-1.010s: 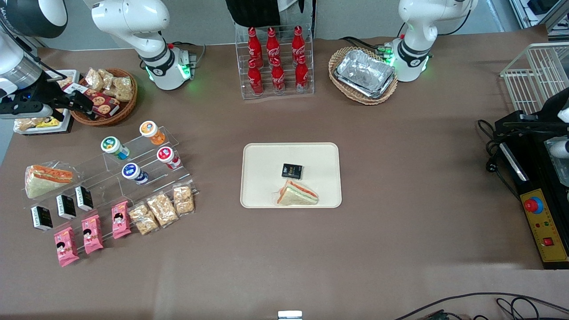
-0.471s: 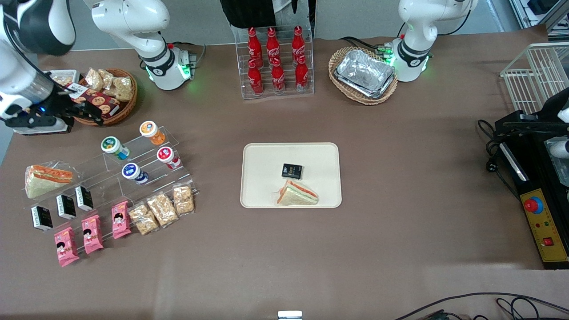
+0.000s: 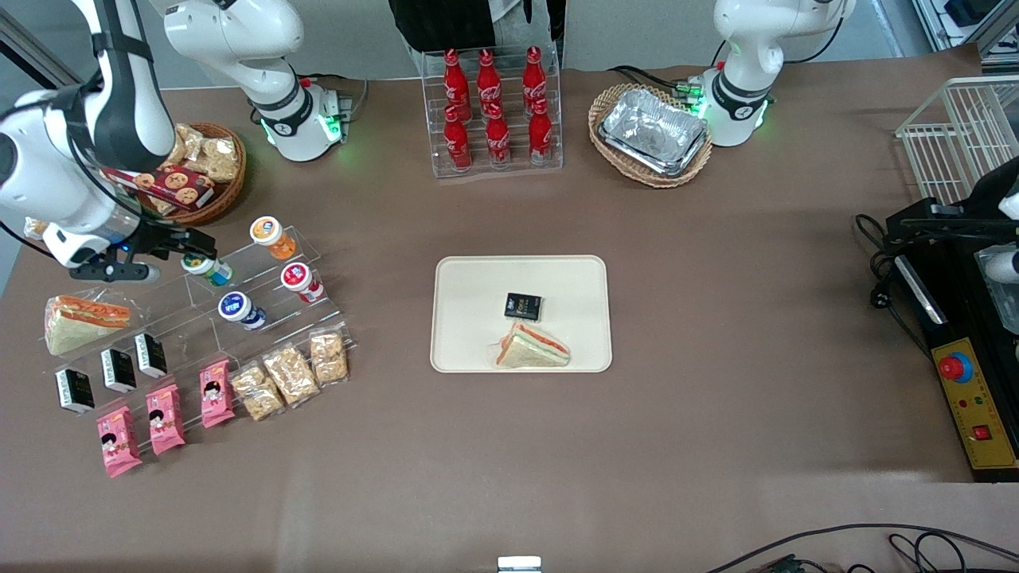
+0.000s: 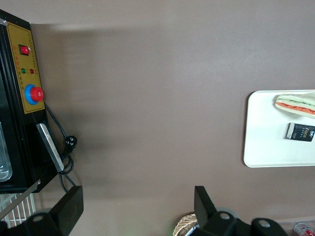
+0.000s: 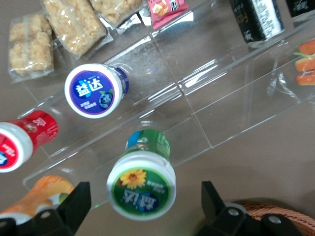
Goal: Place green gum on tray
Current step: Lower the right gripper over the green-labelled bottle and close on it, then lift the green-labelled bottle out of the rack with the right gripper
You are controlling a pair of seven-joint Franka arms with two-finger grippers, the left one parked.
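Observation:
The green gum (image 3: 208, 269) is a small jar with a green-ringed white lid, lying on the top step of a clear acrylic stand (image 3: 239, 294). In the right wrist view the green gum (image 5: 142, 183) lies between my two fingers with clear gaps on both sides. My gripper (image 3: 185, 248) is open and hovers right over the jar; it also shows in the right wrist view (image 5: 145, 199). The cream tray (image 3: 470, 334) lies in the table's middle and holds a sandwich (image 3: 532, 348) and a small black box (image 3: 522, 305). The tray also shows in the left wrist view (image 4: 268, 147).
On the stand are an orange-lidded jar (image 3: 271, 235), a red jar (image 3: 300, 280) and a blue-lidded jar (image 3: 239, 309). Snack packets (image 3: 290, 374), pink packets (image 3: 163, 418), black boxes (image 3: 115, 370) and a wrapped sandwich (image 3: 80, 320) lie around it. A snack basket (image 3: 203, 171) stands close by.
My gripper has moved from over the snack basket toward the front camera and down, coming over the green gum on the stand. The jar has not moved.

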